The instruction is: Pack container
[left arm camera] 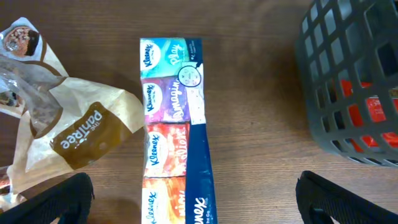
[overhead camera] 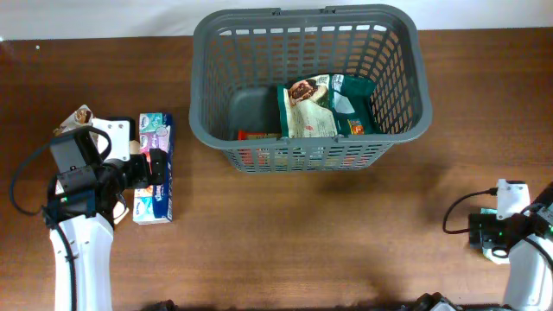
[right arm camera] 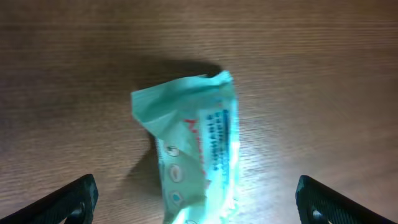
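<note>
Both pairs of jaws gape empty: tissue multipack (left arm camera: 171, 124) between the fingers (left arm camera: 62, 202) of your left gripper (left arm camera: 205, 199), green packet (right arm camera: 193, 143) between those of your right gripper (right arm camera: 199, 199), seemingly lined up for loading the container (overhead camera: 307, 155).

Container (overhead camera: 216, 78): dark grey throughout, walls in a slotted lattice, holding green-and-white packets (overhead camera: 350, 104) and a red packet (overhead camera: 257, 136). Tissue multipack (left arm camera: 171, 124): panels in turquoise, purple and orange-red, with a navy side strip; paper bag (left arm camera: 74, 124): beige with a brown label. Wipes packet (right arm camera: 193, 155): mint green, white and red print; table (overhead camera: 346, 233): dark brown wood grain.
</note>
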Available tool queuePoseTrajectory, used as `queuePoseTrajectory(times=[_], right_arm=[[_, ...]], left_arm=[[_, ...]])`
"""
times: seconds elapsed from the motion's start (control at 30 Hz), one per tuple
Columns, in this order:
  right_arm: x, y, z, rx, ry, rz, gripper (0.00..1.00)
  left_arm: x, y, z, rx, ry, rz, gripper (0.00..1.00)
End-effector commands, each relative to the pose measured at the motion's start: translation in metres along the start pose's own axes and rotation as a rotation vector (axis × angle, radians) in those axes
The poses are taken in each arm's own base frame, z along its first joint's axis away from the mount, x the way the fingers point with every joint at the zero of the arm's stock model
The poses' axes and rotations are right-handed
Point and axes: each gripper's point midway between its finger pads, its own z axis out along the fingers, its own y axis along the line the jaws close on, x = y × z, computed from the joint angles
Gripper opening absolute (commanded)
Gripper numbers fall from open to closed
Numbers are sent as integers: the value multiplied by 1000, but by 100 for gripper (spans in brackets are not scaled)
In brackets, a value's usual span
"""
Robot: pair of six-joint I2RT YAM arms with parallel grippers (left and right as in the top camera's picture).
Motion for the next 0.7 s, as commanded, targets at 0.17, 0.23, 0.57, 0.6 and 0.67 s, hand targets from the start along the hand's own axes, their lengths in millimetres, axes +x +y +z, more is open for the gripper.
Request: queuePoseTrajectory(times=[0.17,0.23,0.57,0.6,0.67], right_arm=[[-4,5,14,-40,-15,-29,100],[-7,8,16,-62,-31,-29,98],[-20,29,26,-190,-96,-12,98],[-20,29,27,-191,-94,-12,99],[-19,29,28,-192,-90,-12,99]], left_arm=[[2,5,1,-18,6,-14,99],[2,5,0,-19,7,-14,99],[2,7,0,-32,10,-15,99],[2,7,0,-32,10,-15,99],[2,7,0,-32,10,-15,99]])
